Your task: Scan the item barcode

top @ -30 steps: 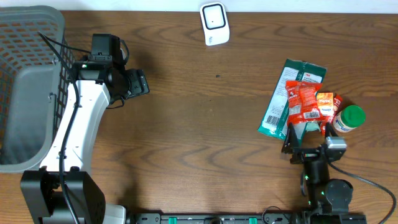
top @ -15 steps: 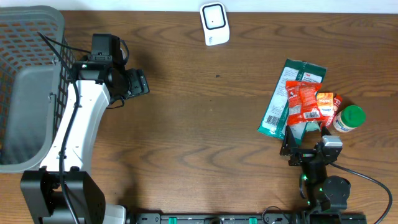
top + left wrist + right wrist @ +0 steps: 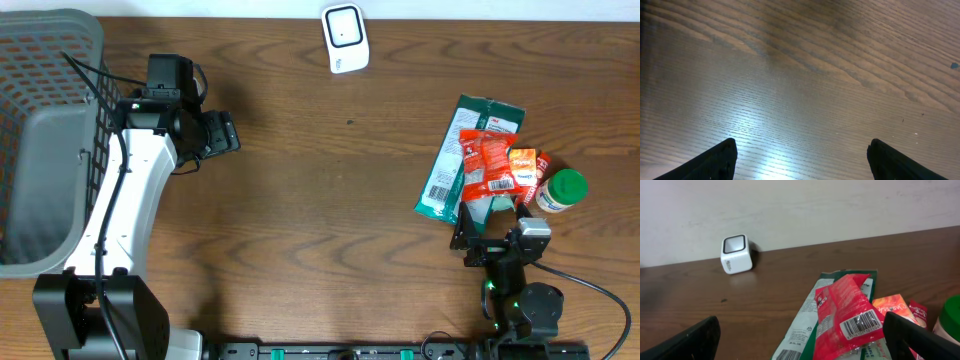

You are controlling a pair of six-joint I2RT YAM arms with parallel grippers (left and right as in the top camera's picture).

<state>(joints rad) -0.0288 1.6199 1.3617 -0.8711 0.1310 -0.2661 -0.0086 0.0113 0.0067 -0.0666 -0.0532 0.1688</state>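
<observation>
A pile of items lies at the right of the table: a red snack packet (image 3: 487, 165) (image 3: 850, 312) with a white barcode label facing up, on top of green packets (image 3: 455, 165) (image 3: 805, 330). Beside it are an orange packet (image 3: 523, 167) (image 3: 897, 305) and a green-lidded jar (image 3: 560, 190) (image 3: 951, 322). My right gripper (image 3: 492, 225) (image 3: 800, 337) is open just in front of the pile, its fingers on either side of the packets' near ends, holding nothing. The white scanner (image 3: 344, 38) (image 3: 736, 254) stands at the far edge. My left gripper (image 3: 222, 132) (image 3: 802, 152) hangs open over bare wood, far left.
A grey mesh basket (image 3: 45, 40) stands at the left edge, beside the left arm. A pale wall runs behind the scanner. Bare wooden tabletop (image 3: 330, 200) lies between the two arms.
The right gripper came down slightly a second ago and has since held still. The left arm and all items have not moved.
</observation>
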